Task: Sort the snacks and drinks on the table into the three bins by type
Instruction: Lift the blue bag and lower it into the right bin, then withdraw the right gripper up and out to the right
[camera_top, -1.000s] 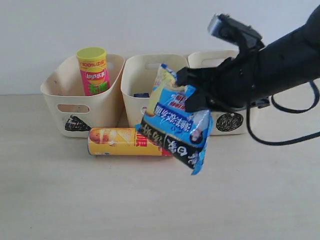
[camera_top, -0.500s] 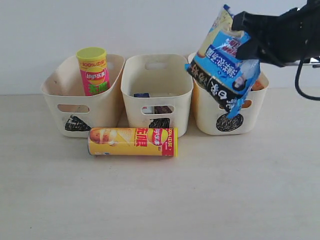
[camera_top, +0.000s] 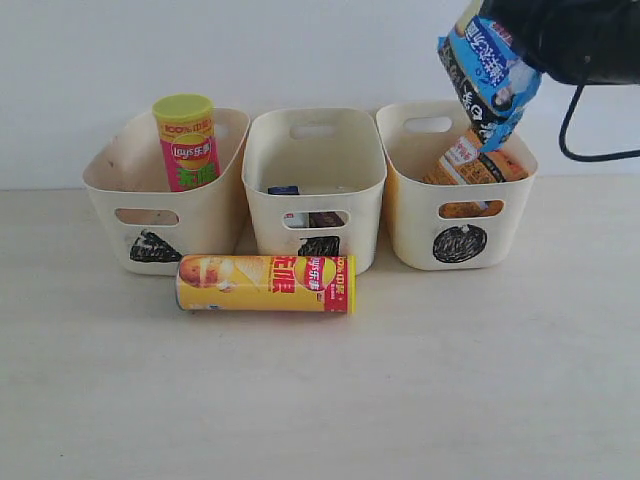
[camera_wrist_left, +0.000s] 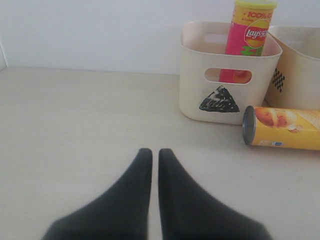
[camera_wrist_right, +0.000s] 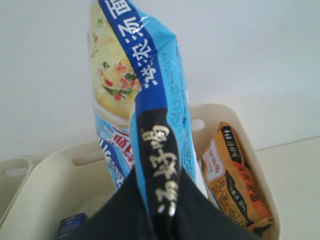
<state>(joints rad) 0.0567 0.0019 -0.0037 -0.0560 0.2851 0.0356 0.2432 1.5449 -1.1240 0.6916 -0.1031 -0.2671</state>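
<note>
My right gripper (camera_top: 500, 22) (camera_wrist_right: 162, 202) is shut on the blue-black-white bag (camera_top: 488, 70) (camera_wrist_right: 145, 100), which hangs above the right bin (camera_top: 455, 215). An orange-brown bag (camera_top: 470, 165) (camera_wrist_right: 232, 175) stands inside that bin. The middle bin (camera_top: 315, 150) holds a blue carton (camera_top: 283, 189) (camera_wrist_right: 70, 225) and a dark carton (camera_top: 325, 218). The pink-green tube (camera_top: 186, 140) (camera_wrist_left: 250, 40) stands upright in the left bin (camera_top: 120, 190) (camera_wrist_left: 227, 105). The yellow tube (camera_top: 265, 283) (camera_wrist_left: 282, 134) lies on the table (camera_top: 320, 400) in front of the bins. My left gripper (camera_wrist_left: 155, 152) is shut and empty, above bare table.
The three bins stand in a row against a white wall (camera_top: 300, 50). A black cable (camera_top: 590, 150) hangs from the right arm beside the right bin.
My right gripper has carried the blue bag up and to the right, from in front of the middle bin to above the right bin. The left gripper has not moved.
</note>
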